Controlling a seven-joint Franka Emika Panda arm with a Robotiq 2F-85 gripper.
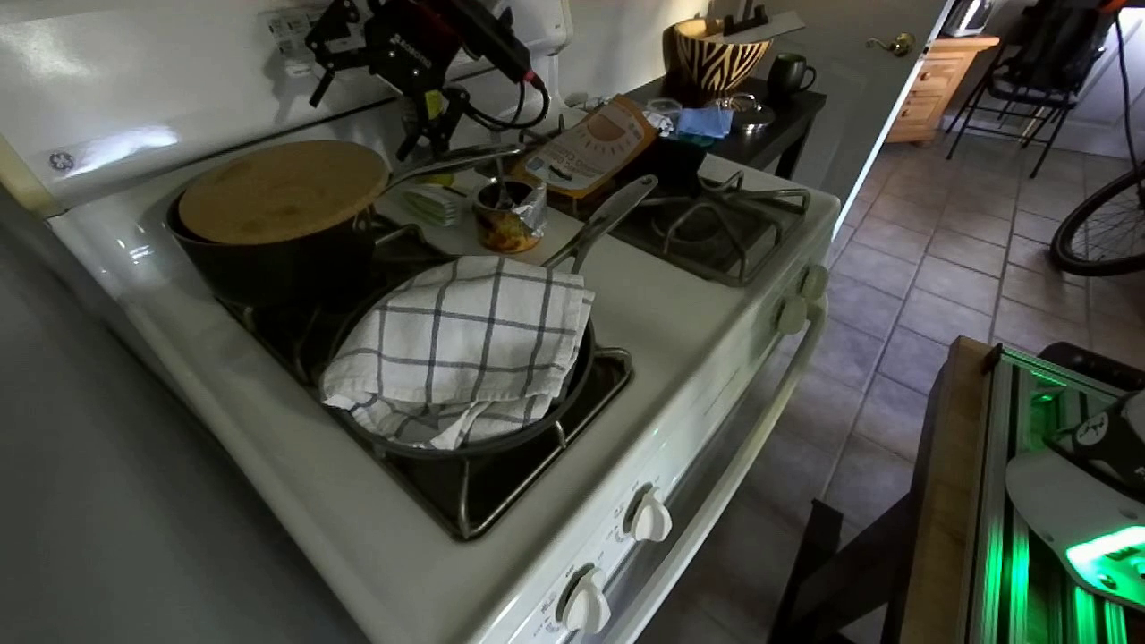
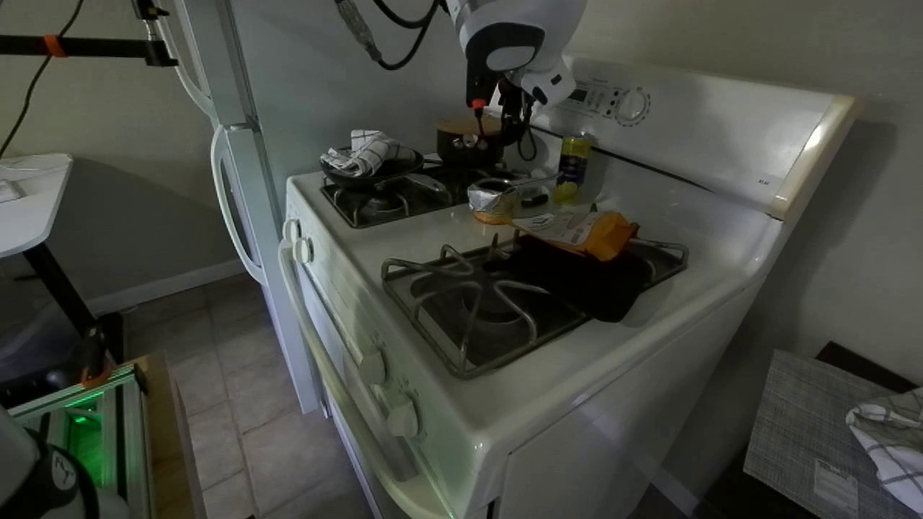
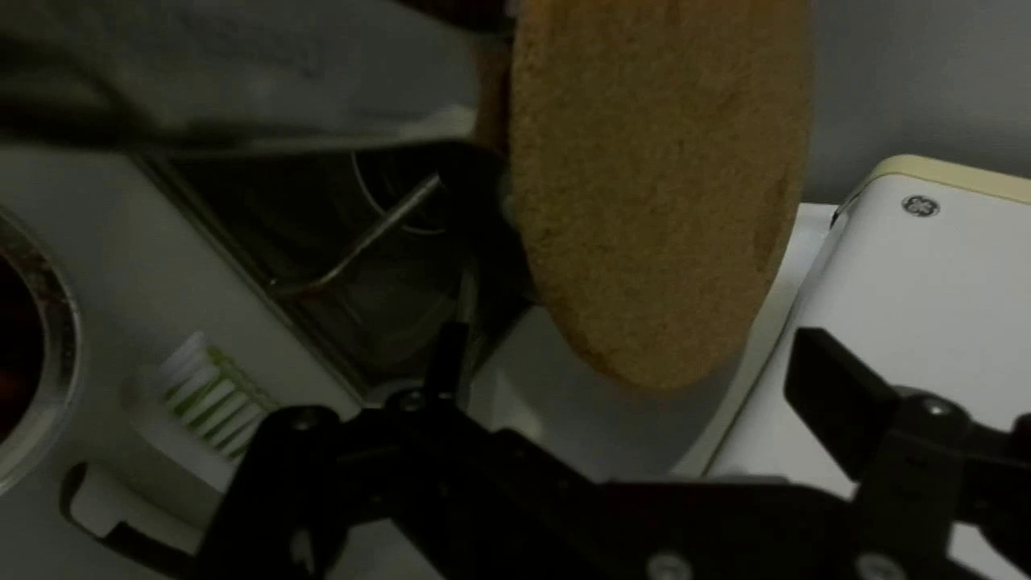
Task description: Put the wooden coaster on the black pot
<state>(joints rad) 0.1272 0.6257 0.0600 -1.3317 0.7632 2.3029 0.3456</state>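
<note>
Over the back of the stove (image 1: 680, 304), in an exterior view, the pincer (image 1: 362, 125) hangs from the top edge, tilted, its two fingers spread. Near it one wooden coaster (image 1: 286, 192) lies across one black pot (image 1: 277, 268), a strip of the pot's rim showing past it. I count one pan (image 1: 537, 429) with one checked cloth (image 1: 465, 349) in it, one open can (image 1: 505, 228), one bag (image 1: 595, 148) and four knobs (image 1: 651, 516) on the front; on the table (image 1: 796, 112) behind are one bowl (image 1: 720, 58) and one mug (image 1: 787, 74).

In an exterior view, the one white arm (image 2: 519, 36) reaches down from the top edge, and the dark pincer hangs beside the pot; its fingers are hard to read there. Checked cloths number two: the one in the pan and a second checked cloth (image 2: 890, 447) on a grey mat (image 2: 800, 404). One tall yellow can (image 2: 572, 169) stands upright.

In the wrist view, the two fingers stand wide apart, separate from the coaster, whose rounded end shows in the gap beyond them. One green-and-white striped thing (image 3: 217, 395) lies on the stove.
</note>
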